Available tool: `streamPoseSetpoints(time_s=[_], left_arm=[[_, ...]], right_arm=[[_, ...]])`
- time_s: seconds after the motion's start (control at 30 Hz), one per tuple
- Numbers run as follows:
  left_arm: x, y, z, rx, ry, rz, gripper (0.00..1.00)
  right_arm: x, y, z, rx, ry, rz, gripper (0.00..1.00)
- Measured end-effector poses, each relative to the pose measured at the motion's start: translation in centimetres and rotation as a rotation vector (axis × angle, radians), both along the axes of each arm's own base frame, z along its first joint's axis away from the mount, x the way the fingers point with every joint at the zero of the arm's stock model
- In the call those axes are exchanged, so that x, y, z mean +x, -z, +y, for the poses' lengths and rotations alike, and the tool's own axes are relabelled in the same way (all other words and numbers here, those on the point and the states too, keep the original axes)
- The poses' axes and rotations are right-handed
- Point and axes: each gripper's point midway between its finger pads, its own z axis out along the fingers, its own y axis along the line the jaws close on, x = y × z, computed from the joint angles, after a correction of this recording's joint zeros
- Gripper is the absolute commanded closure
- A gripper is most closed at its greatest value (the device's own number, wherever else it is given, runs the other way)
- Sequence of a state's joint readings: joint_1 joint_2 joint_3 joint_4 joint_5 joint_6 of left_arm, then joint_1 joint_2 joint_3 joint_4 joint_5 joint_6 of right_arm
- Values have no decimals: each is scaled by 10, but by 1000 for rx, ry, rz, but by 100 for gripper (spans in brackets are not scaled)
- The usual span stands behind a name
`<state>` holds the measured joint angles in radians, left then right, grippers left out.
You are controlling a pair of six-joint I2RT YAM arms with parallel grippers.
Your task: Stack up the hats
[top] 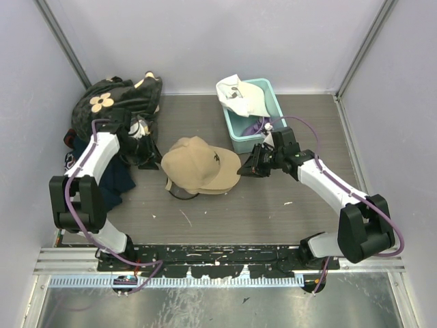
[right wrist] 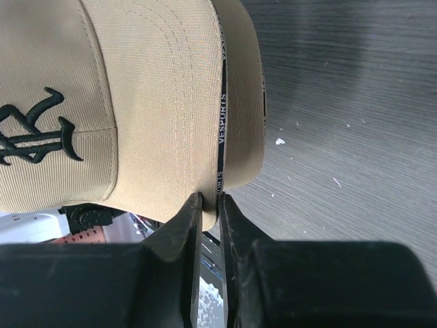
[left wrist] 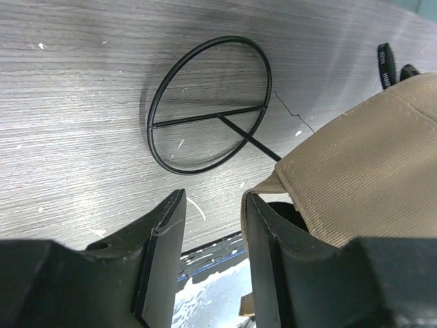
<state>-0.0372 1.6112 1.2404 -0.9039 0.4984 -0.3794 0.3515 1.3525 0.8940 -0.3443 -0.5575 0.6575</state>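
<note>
**Tan cap at mid-counter, right claw on its brim**

The tan cap [top: 201,164] sat crown-up at the middle of the overhead view, its brim pointing toward the right of the frame; a dark embroidered logo [right wrist: 34,133] showed on its front panel in the right wrist view. The right claw [top: 251,164] met the brim's end, and its own camera showed the claw [right wrist: 208,208] pinching the very edge of the brim between two nearly closed fingertips. The left claw [top: 147,156] stood just beside the cap's rear, on the cap's left in the overhead view; in the left wrist view that claw [left wrist: 212,219] was released, with bare counter showing through the gap and the cap's fabric [left wrist: 362,171] lying against the outside of the finger on the frame's right. A thin black wire ring [left wrist: 208,116] with a crossbar lay flat on the counter [top: 273,212], partly tucked under the cap's lower edge.

Up and right of the tan cap, a white cap [top: 240,96] rested on top of a teal bin [top: 235,133]; a sliver of the purple cap [top: 256,125] showed inside the bin near its lower edge. At the upper left lay black fabric with tan flower shapes [top: 113,99]; below it, dark navy clothing [top: 119,179] lay beside the left arm.
</note>
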Motion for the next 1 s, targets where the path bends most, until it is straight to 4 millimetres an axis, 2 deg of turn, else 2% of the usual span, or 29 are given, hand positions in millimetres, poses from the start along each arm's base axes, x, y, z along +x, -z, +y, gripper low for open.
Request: streamPoseSetpoints(time_s=[0.33,0.67,0.77,0.9,1.0], left_arm=[[15,-46,11,4,-67,-138,49],[14,-47,16,24,-87,-130,50],[13,-47,18,28,-95,-126,50],[13,-46,21,37,-103,-121,46],[13,-46,27,47,-123,-119,46]], right_arm=[[-7,8,-3,-46,6,34,87],[-1,-13,7,-53,-5,-15,85],[0,-15,6,-61,1,-13,76],[1,-16,4,-77,6,-16,58],[1,-15,1,-99,11,-15,55]])
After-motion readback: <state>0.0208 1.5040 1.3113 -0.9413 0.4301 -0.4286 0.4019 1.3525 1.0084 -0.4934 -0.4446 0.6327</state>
